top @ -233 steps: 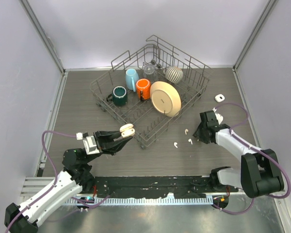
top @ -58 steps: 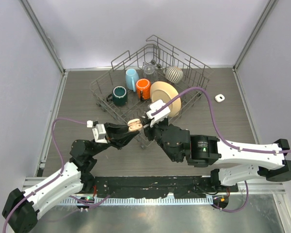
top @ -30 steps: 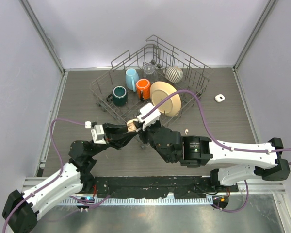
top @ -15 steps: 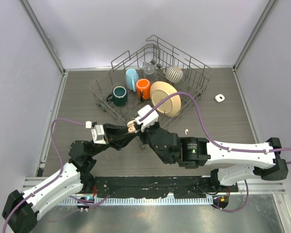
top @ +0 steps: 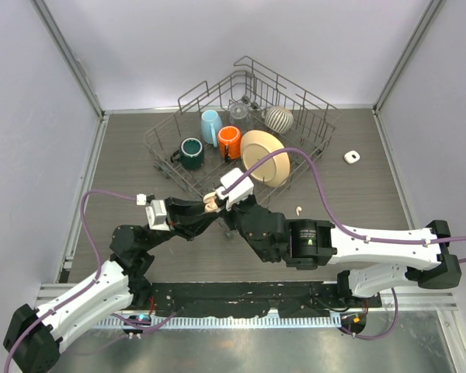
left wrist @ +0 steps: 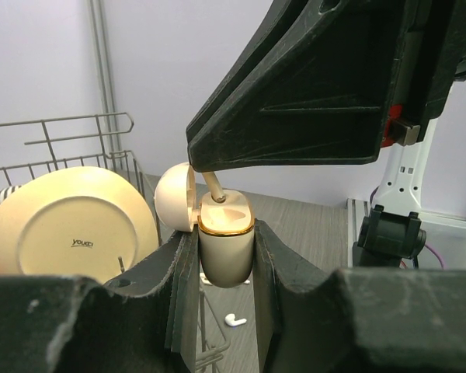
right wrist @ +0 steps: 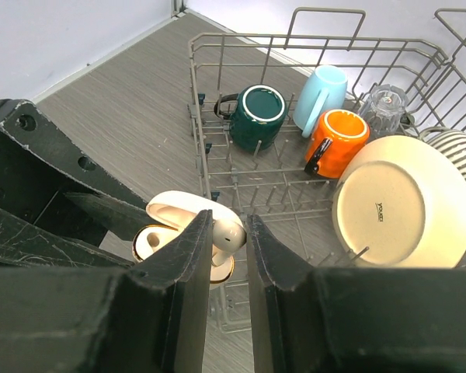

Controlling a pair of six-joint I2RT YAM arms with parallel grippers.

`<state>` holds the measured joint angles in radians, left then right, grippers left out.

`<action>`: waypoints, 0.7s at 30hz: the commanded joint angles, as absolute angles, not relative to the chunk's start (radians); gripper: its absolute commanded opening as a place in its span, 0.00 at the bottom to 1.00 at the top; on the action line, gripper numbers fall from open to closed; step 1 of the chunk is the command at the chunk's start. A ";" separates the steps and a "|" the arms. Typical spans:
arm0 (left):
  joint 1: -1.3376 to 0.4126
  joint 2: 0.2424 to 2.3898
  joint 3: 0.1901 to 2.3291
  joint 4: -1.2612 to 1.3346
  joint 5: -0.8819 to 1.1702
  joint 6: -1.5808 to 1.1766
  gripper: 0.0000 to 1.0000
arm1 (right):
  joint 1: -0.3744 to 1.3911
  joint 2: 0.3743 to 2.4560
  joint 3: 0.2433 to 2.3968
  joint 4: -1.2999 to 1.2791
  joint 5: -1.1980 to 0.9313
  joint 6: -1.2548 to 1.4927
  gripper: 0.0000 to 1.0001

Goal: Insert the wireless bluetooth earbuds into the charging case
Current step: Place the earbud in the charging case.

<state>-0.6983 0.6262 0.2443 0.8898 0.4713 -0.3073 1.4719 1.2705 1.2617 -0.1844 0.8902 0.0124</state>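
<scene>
R end effector (right wrist: 227, 221) shifted left, pinching earbud (right wrist: 230, 234) prob. stem-down, L end effector (left wrist: 225, 235) clamping upright case (left wrist: 225, 263)

One charging case (left wrist: 225, 250), cream, gold-rimmed, lid open leftward; clamped upright between left fingers (left wrist: 278, 272). One earbud (left wrist: 214, 191), lower end in case mouth, top hidden under right gripper (left wrist: 206, 165). One second earbud (left wrist: 234, 318), lying on desk (left wrist: 314, 225). One cream plate (left wrist: 70, 225) in wire rack (left wrist: 78, 128), left.

I see a dark wood-grain table (top: 124, 163). A wire dish rack (top: 311, 136) stands on it at the far middle. Right of centre, just near of the rack, one white earbud (top: 298, 210) lies on the bare boards. A small white object (top: 351, 157) sits far right, well apart from the rack.
</scene>
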 commanded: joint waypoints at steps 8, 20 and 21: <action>-0.701 0.614 0.284 0.986 0.417 -0.304 0.00 | 1.502 1.289 1.235 -0.169 0.902 -0.061 0.01; -0.701 0.607 0.279 0.983 0.371 -0.295 0.00 | 1.529 1.272 1.210 -0.135 0.893 -0.084 0.01; -0.701 0.606 0.278 0.983 0.371 -0.295 0.00 | 1.529 1.270 1.212 -0.133 0.891 -0.081 0.01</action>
<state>-0.7010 0.6220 0.2443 0.8894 0.4221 -0.3069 1.5120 1.2709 1.2110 -0.1432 0.9066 -0.0818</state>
